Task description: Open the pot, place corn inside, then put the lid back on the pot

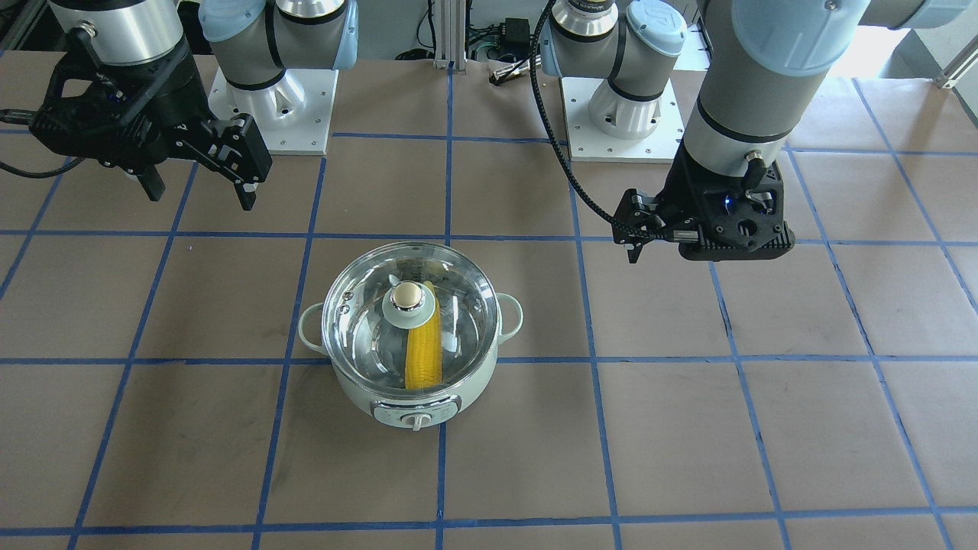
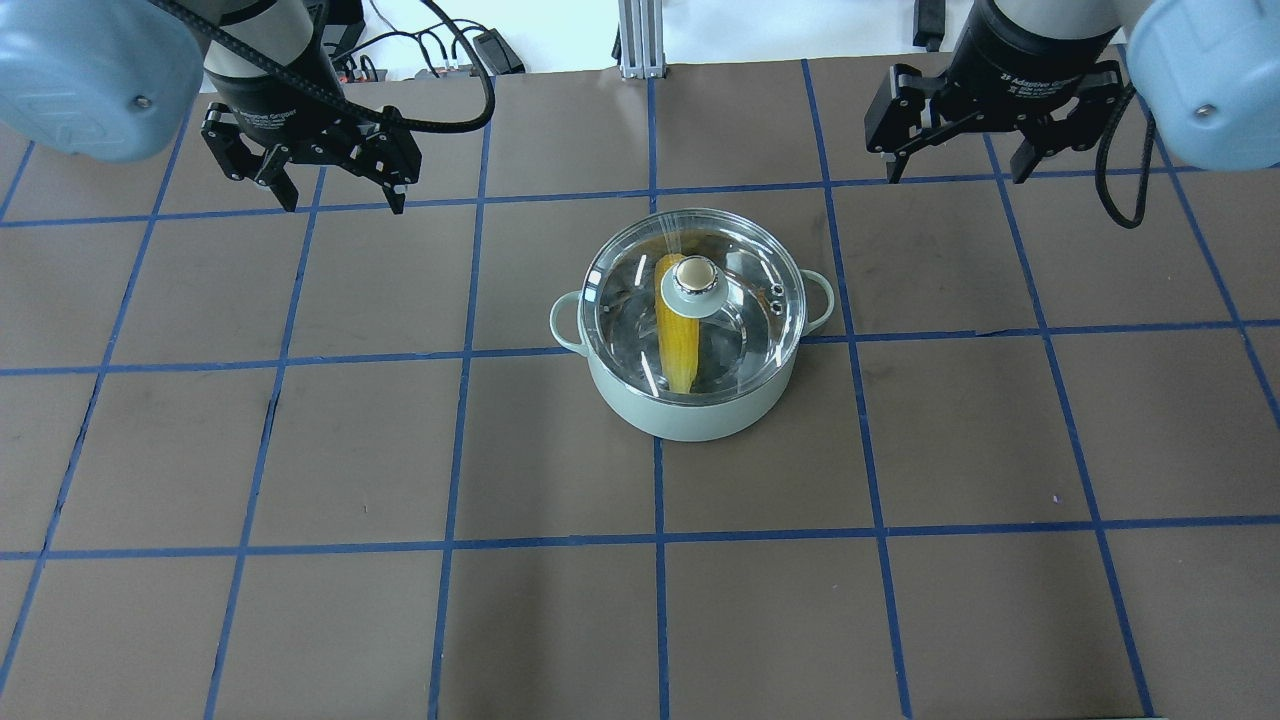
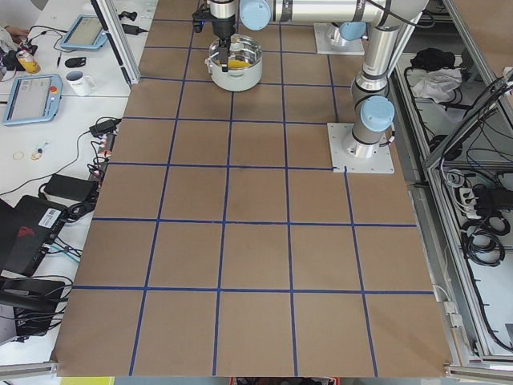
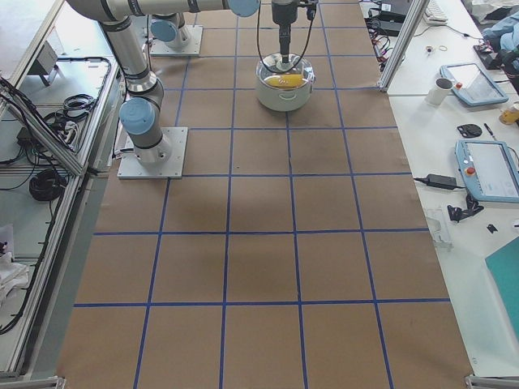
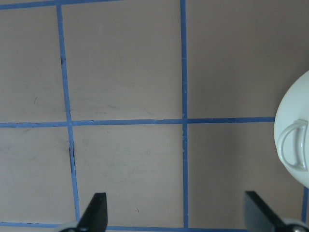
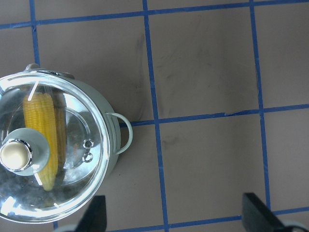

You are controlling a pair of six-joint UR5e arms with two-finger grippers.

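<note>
The mint-green pot [image 1: 359, 393] stands at the table's middle with its glass lid [image 1: 466, 305] seated on it. The yellow corn [image 1: 424, 351] lies inside, seen through the glass, partly hidden by the lid's beige knob [image 1: 408, 294]. In the overhead view the pot [image 2: 690, 415], lid [image 2: 750, 300] and corn [image 2: 677, 335] show the same. My left gripper [image 2: 344, 203] is open and empty, raised to the pot's left. My right gripper [image 2: 956, 174] is open and empty, raised to the pot's right. The right wrist view shows the corn [image 6: 41, 125] under the lid [image 6: 82, 193].
Brown table [image 2: 300, 450] with a blue tape grid. Both arm bases [image 1: 275, 99] stand at the robot's side. The left wrist view shows only the pot's side handle [image 5: 294, 145] at its right edge. Desks with tablets [image 4: 486, 166] lie beyond the table's far side.
</note>
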